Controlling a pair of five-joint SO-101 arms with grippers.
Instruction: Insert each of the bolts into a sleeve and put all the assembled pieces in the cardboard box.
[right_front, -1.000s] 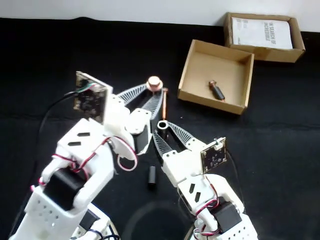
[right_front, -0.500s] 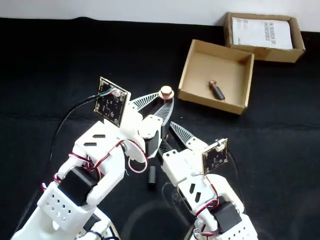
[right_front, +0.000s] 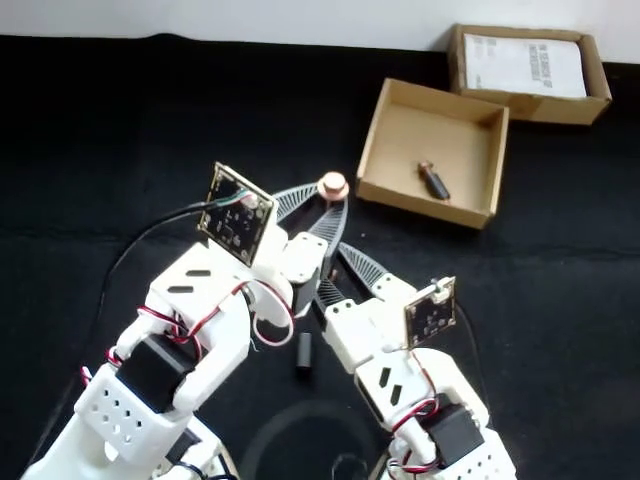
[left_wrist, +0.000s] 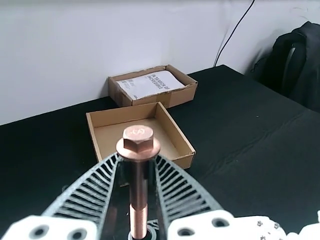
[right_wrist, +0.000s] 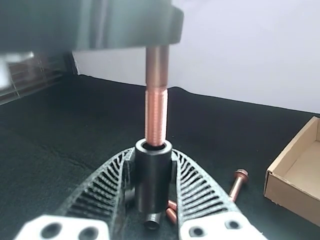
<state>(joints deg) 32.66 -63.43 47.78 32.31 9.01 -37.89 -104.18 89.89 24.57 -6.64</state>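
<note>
My left gripper (right_front: 328, 198) (left_wrist: 138, 161) is shut on a copper bolt (right_front: 333, 186) (left_wrist: 138, 150), held upright with its hex head on top. Right below it, my right gripper (right_front: 338, 272) (right_wrist: 152, 159) is shut on an upright black sleeve (right_wrist: 152, 175). The bolt's threaded end (right_wrist: 156, 120) stands in the sleeve's mouth. The open cardboard box (right_front: 378, 150) (left_wrist: 167, 117) lies to the back right and holds one assembled piece (right_front: 434, 181). A loose black sleeve (right_front: 303, 352) lies on the table between the two arms. A loose bolt (right_wrist: 237, 182) lies beyond the right gripper.
A second cardboard box (right_front: 527, 105) (left_wrist: 187, 90) with a printed sheet in it stands behind the first, at the back right corner. The black table cloth (right_front: 150, 110) is bare on the left. More small copper and black parts (right_wrist: 170, 210) lie under the right gripper.
The left arm has swung right and forward, carrying the bolt over the right gripper's sleeve. The right arm has stayed almost still. In the last half second the shift is small.
</note>
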